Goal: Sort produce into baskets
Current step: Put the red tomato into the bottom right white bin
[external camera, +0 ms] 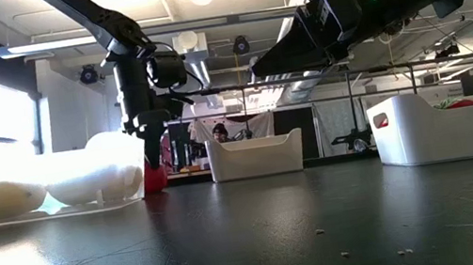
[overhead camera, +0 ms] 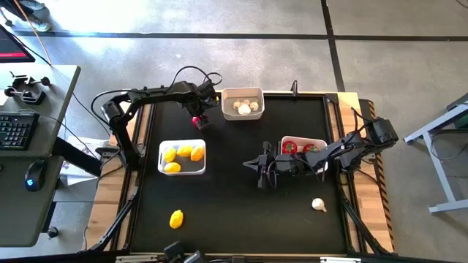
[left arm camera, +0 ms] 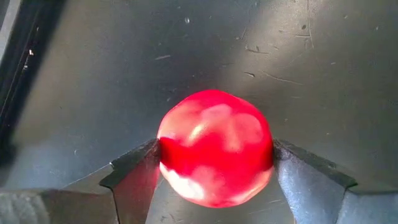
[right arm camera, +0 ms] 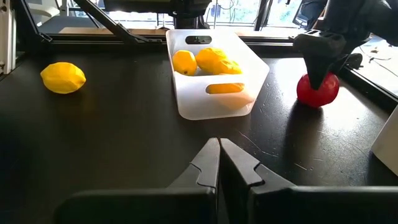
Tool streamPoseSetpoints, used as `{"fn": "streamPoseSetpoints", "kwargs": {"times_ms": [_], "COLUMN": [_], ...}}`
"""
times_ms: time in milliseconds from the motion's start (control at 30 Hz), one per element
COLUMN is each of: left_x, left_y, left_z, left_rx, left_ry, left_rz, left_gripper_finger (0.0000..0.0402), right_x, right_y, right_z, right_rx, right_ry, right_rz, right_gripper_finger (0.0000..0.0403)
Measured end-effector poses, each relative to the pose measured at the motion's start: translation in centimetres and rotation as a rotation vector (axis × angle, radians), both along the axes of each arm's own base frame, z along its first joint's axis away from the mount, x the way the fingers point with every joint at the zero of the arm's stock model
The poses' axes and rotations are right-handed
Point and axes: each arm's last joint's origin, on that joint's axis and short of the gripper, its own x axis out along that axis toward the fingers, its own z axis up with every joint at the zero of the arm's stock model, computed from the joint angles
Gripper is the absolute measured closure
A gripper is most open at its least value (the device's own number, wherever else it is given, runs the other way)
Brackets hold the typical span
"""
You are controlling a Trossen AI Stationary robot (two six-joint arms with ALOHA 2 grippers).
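Note:
My left gripper (overhead camera: 197,121) stands at the table's far left, fingers pointing down, shut on a red tomato (left arm camera: 214,146), between the lemon basket (overhead camera: 181,157) and the garlic basket (overhead camera: 242,103). The tomato also shows in the right wrist view (right arm camera: 318,91) and the low view (external camera: 154,178). My right gripper (overhead camera: 248,165) hovers shut and empty over the table's middle, left of the tomato basket (overhead camera: 303,146). A loose lemon (overhead camera: 176,218) and a loose garlic bulb (overhead camera: 318,204) lie on the table near the front edge. My left gripper pinches the tomato's two opposite sides (left arm camera: 163,155) between its two fingers, which come from above and point down. The tomato sits upright between the fingertips (left arm camera: 134,171), its underside at the table's surface or just above it; I cannot tell which.
The lemon basket holds four lemons, the garlic basket several bulbs, the tomato basket two tomatoes. The black mat has a raised frame (overhead camera: 292,93) around it. A desk with a keyboard (overhead camera: 18,128) stands beyond the table's left side.

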Motion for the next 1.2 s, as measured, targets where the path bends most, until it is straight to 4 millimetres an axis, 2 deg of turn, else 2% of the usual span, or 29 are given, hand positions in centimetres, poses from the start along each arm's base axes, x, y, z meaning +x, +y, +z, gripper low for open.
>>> {"fn": "streamPoseSetpoints", "kwargs": {"times_ms": [333,433,567,700,1000,1200], "left_x": [-0.5,-0.7,-0.7,-1.1,-1.9,-2.9], "left_y": [-0.4,-0.4,-0.6,-1.1,-2.4,-4.7], "left_z": [-0.9,-1.0,-0.6,0.3,3.9,5.7], "left_rx": [-0.014,-0.015,-0.01,-0.024,-0.032,-0.154], "left_ry": [0.038,0.047,0.045,0.016,-0.139,-0.417], "left_rz": [-0.033,-0.035,-0.069,-0.106,-0.12,-0.189], "left_gripper_finger": [0.0124,0.0148,0.02,0.0235,0.0242,0.0243], "right_x": [0.0,0.0,0.0,0.0,-0.2,-0.2], "right_y": [0.0,0.0,0.0,-0.1,-0.1,0.0], "right_z": [0.0,0.0,0.0,-0.1,-0.1,0.0], "right_rx": [-0.001,-0.002,-0.002,-0.009,-0.066,-0.153], "right_ry": [0.001,0.001,0.002,0.007,0.035,0.045], "right_rz": [-0.001,-0.004,-0.004,-0.018,-0.007,0.016], "right_gripper_finger": [0.0403,0.0403,0.0403,0.0403,0.0403,0.0401]}}
